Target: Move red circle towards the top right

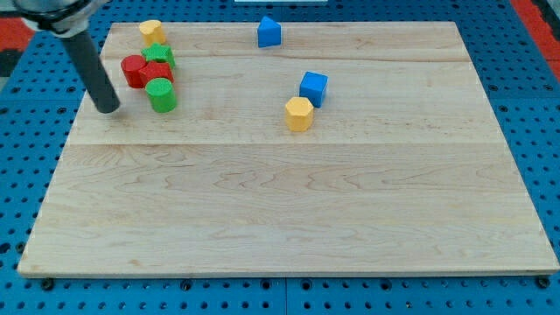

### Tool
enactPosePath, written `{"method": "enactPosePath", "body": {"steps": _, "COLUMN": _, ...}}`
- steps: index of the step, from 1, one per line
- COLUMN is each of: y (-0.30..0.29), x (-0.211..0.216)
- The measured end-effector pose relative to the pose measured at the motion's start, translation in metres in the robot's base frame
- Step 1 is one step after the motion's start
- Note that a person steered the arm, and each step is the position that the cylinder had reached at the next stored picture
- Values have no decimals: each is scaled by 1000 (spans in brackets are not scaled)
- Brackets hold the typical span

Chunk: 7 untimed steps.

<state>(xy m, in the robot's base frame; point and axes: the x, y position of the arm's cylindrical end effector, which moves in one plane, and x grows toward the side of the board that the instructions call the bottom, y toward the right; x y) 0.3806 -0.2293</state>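
Note:
The red circle [133, 70] sits near the board's top left, in a tight cluster with a second red block [157, 73], a green circle [161, 94] below it, a green block [160, 56] above it and a yellow block [151, 32] at the top. My tip [108, 108] rests on the board just left of and slightly below the cluster, a short gap from the red circle and the green circle. The rod leans up towards the view's top left.
A blue block [269, 31] stands at the top centre of the wooden board [289, 201]. A blue cube [313, 87] and a yellow hexagon block [298, 114] touch each other right of centre. A blue pegboard [542, 105] surrounds the board.

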Motion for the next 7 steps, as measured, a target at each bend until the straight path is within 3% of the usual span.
{"method": "enactPosePath", "body": {"steps": 1, "y": -67, "x": 5}}
{"method": "enactPosePath", "body": {"steps": 2, "y": -74, "x": -9}}
{"method": "enactPosePath", "body": {"steps": 4, "y": 21, "x": -66}}
{"method": "enactPosePath", "body": {"steps": 6, "y": -27, "x": -78}}
{"method": "enactPosePath", "body": {"steps": 7, "y": 15, "x": -92}}
